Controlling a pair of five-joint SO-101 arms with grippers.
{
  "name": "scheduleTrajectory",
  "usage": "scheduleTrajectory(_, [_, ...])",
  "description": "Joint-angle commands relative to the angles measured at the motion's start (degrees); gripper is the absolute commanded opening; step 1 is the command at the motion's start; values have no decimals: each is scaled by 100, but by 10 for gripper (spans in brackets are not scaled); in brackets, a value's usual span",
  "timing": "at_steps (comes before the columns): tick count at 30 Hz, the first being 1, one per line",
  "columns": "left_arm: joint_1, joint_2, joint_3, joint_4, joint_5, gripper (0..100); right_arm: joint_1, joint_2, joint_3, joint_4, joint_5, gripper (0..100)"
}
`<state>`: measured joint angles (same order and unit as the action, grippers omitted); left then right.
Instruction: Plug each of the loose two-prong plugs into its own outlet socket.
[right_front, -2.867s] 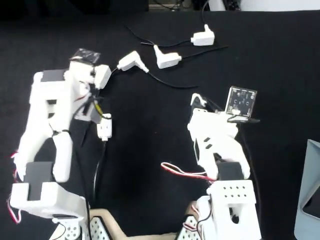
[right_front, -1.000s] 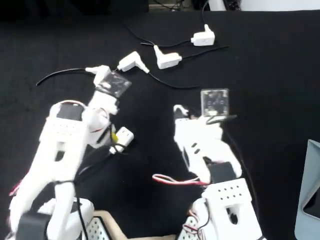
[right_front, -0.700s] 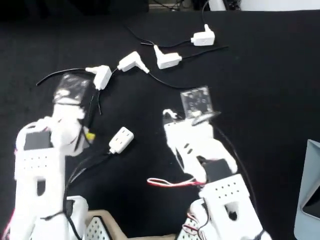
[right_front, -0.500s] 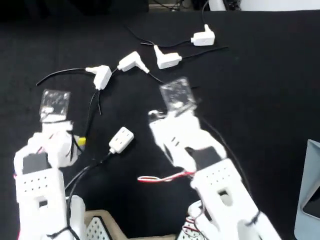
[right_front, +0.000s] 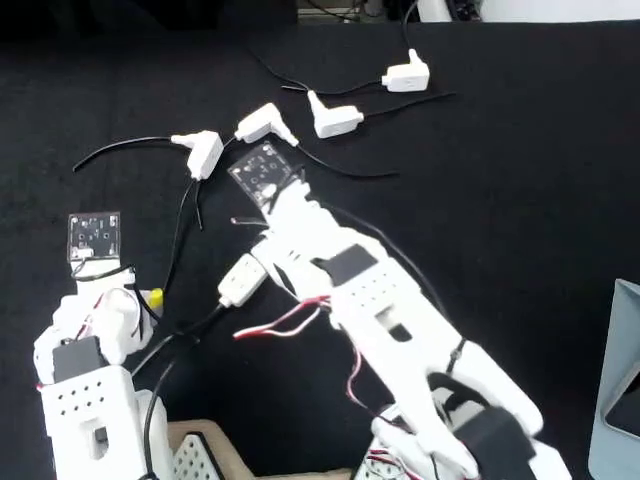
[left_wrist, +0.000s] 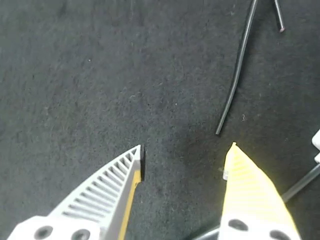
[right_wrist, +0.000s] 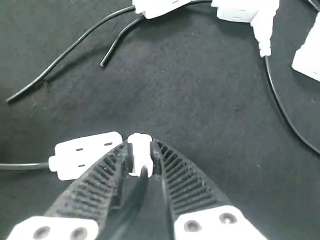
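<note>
Gripping a plug (right_wrist: 139, 156), the right gripper (right_wrist: 139, 145) hangs just beside the socket (right_front: 243, 279), which lies toward seven o'clock in the high view.

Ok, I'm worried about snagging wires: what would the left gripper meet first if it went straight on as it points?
Probably bare black table: the left gripper is open above it. The loose end of a black cable lies just off that line, by its yellow finger; depth is unclear.

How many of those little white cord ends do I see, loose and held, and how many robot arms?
Loose white cord ends: 5
Held white cord end, in the right gripper: 1
Robot arms: 2
Total: 8
</note>
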<state>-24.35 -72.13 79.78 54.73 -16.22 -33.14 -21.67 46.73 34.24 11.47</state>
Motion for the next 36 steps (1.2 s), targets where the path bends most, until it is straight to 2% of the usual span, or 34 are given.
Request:
scheduleTrajectory(1, [-4,-44,-4,-88,44,263,-149,207,-462,-70,229,11])
scheduleTrajectory(9, [-4,-79,101,-88,35,263,-580,418,-620,193,343,11])
scheduleTrajectory(27, [-40,-79,136,-88,18,263,-589,1235,-892,141,580,11])
scheduleTrajectory(36, [-31,-79,180,-88,9,263,-615,1244,-347,-88,571,11])
